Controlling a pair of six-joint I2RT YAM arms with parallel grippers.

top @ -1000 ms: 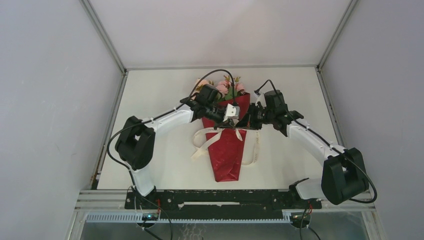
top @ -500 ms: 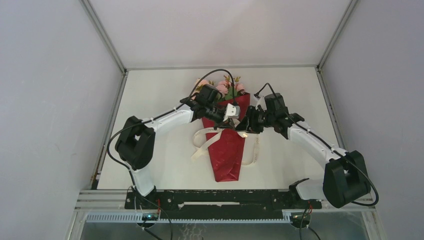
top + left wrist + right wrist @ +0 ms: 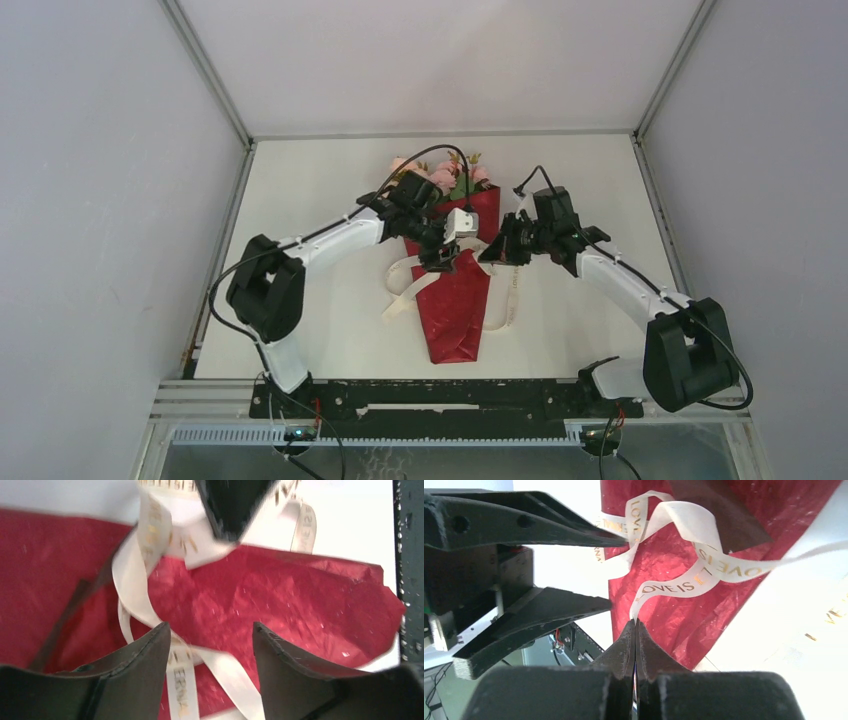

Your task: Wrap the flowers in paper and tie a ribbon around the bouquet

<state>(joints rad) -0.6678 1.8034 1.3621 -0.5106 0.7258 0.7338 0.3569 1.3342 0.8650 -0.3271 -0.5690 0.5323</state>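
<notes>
The bouquet (image 3: 455, 310) lies mid-tabletop (image 3: 320, 190), with the flowers (image 3: 447, 178) toward the far edge and the tip of the paper (image 3: 300, 600) cone toward the near edge. The ribbon (image 3: 719, 567) loops across the cone, and its ends trail onto the tabletop on both sides. The left fingers (image 3: 145, 665) stand apart over paper and ribbon, gripping nothing. The right fingers (image 3: 626, 650) are pressed together, pinching a ribbon strand at their tips.
</notes>
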